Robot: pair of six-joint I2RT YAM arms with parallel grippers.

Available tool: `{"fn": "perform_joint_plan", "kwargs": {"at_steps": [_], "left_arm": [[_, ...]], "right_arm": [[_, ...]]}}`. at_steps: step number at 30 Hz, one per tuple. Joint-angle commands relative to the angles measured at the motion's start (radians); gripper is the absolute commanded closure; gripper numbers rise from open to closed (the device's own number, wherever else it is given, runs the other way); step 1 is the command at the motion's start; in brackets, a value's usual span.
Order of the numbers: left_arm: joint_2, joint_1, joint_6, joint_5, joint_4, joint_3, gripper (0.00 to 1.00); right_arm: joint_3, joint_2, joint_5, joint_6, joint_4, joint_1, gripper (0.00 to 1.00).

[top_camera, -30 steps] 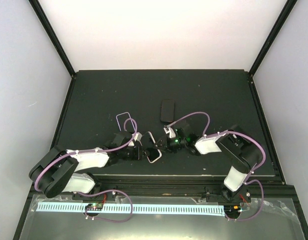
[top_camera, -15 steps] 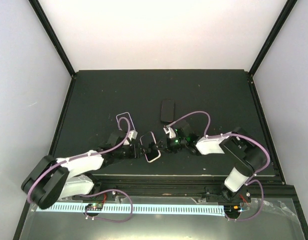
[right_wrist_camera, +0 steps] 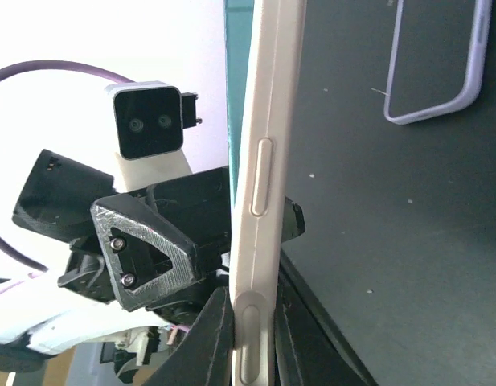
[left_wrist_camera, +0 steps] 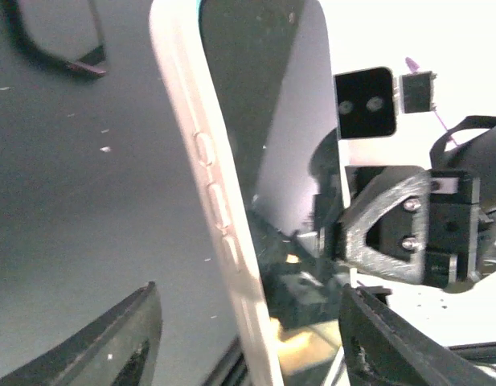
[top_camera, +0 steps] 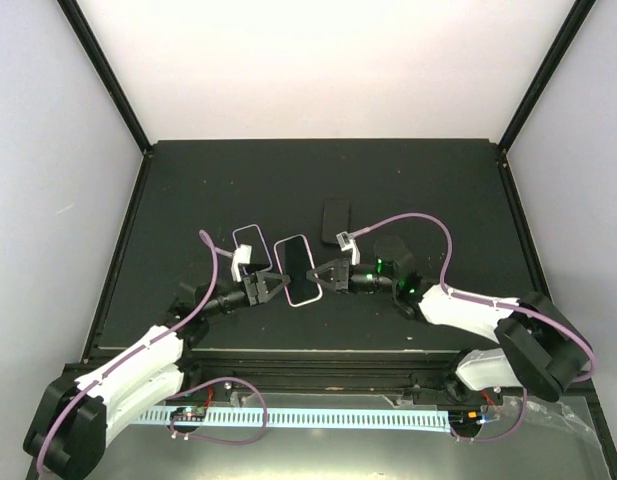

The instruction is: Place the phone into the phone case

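Dark table (top_camera: 438, 190) boxed in by white walls. From above: phone (top_camera: 297, 269) near the front middle, screen up, held between the 2 arms. Right gripper (top_camera: 321, 274) closed on its right edge, left gripper (top_camera: 277, 282) spread wide at its left edge. Case (top_camera: 250, 240) flat on the mat just beyond the left wrist, near corner hidden by that wrist's camera, only mat showing inside its rim. Black slab (top_camera: 336, 218) farther back, too small to identify.

Left wrist: phone tilted up, white side and dark glass filling the middle, lower end cut off by the frame. 2 fingers far apart at the bottom corners, with a plain gap between the left one and the phone; contact on the other side hard to judge. Right gripper's tips hidden behind the phone.

Right wrist: phone edge-on, white side with buttons, clamped low down between the 2 fingers, top cut off. Case at upper right, partly out of frame, well apart from the phone.
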Motion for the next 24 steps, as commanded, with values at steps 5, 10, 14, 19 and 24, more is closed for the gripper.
{"fn": "perform_joint_plan", "kwargs": {"at_steps": [5, 10, 14, 19, 24], "left_arm": [[-0.018, 0.009, -0.173, 0.101, 0.305, -0.045, 0.55], [-0.016, 0.01, -0.191, 0.118, 0.357, -0.051, 0.72], [-0.021, 0.009, -0.19, 0.148, 0.404, -0.051, 0.84], [-0.053, 0.009, -0.142, 0.191, 0.386, -0.047, 0.95], [-0.081, 0.009, -0.106, 0.262, 0.352, -0.039, 0.98]], "right_arm": [[-0.023, -0.089, -0.037, 0.032, 0.207, 0.02, 0.93], [-0.026, -0.105, -0.039, 0.014, 0.196, 0.028, 0.91], [-0.023, -0.101, -0.064, 0.007, 0.19, 0.028, 0.87], [0.001, -0.125, -0.086, -0.036, 0.11, 0.028, 0.75], [0.06, -0.17, -0.069, -0.114, -0.069, 0.024, 0.47]]}}
